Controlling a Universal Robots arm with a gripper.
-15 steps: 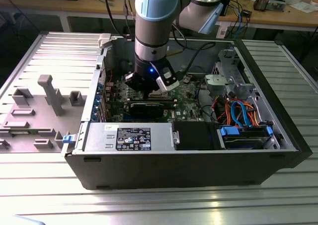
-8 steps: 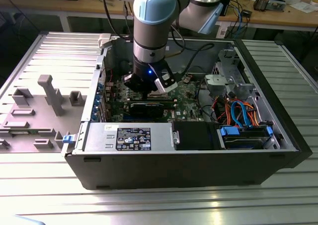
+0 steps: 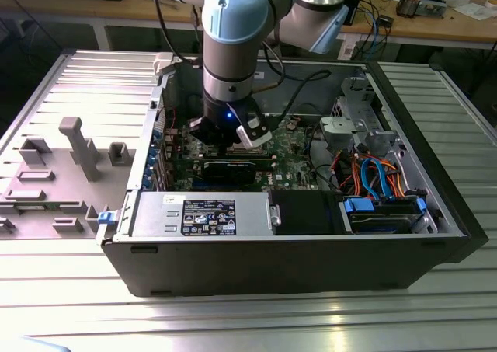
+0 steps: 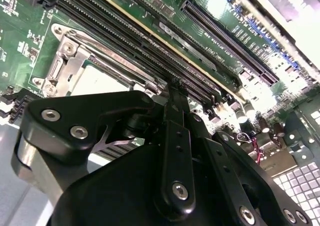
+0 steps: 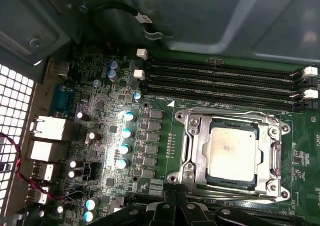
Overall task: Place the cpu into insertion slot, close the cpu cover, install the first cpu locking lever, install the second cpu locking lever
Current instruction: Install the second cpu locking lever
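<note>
In the first wrist view the cpu (image 5: pixel 232 151), a square chip with a silver-grey top, lies flat in the socket on the green motherboard (image 5: pixel 165 121). The cpu cover (image 5: pixel 197 136), a silver metal frame with a central window, lies down around it. A thin wire locking lever (image 5: pixel 276 158) runs along one side of the frame, and another lever (image 5: pixel 225 112) runs beside the memory slots. My gripper (image 5: pixel 177 191) hangs just off the socket's edge with its black fingers together and nothing between them. The second wrist view shows the gripper (image 4: pixel 172 85) next to the cpu (image 4: pixel 100 79) and the cover (image 4: pixel 67 56).
The open computer case (image 3: pixel 233 259) lies on a ribbed metal table, and my gripper (image 3: pixel 225 144) reaches down into its middle. A silver power supply (image 3: pixel 202 212) sits at the near side of the case, left of centre, and blue and orange cables (image 3: pixel 373 177) and a drive cage (image 3: pixel 357 119) fill the exterior view's right. A grey fixture tray (image 3: pixel 62 173) sits at its left.
</note>
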